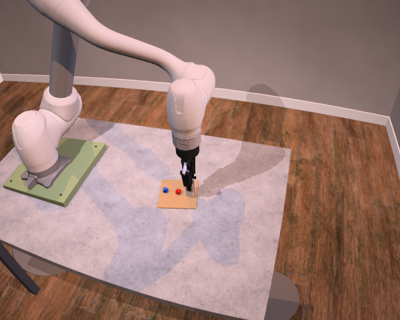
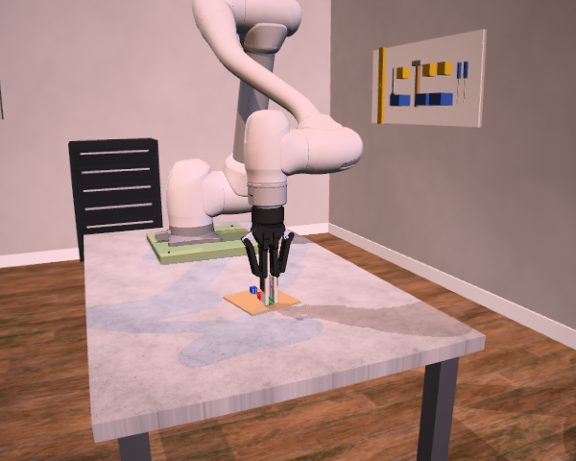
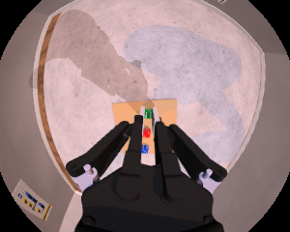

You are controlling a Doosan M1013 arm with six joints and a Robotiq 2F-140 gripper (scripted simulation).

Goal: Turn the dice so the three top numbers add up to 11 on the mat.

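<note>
The orange mat [image 1: 171,202] [image 2: 251,306] [image 3: 170,112] lies flat on the table. A blue die [image 1: 165,189] [image 2: 252,289] [image 3: 145,149] and a red die [image 1: 178,191] [image 2: 259,296] [image 3: 147,132] sit on it, apart from each other. A green die [image 2: 271,301] [image 3: 148,114] is between the fingertips, at or just above the mat near its edge; in the top view the fingers hide it. My gripper [image 1: 190,193] [image 2: 271,302] [image 3: 148,112] points down and is shut on the green die, with no clear gap at its sides. The pips are too small to read.
The red die stands close beside the fingers, and the blue die is farther towards the arm's base. The green base plate [image 1: 84,165] [image 2: 204,254] carries the arm at one end of the table [image 1: 227,282] [image 2: 144,387].
</note>
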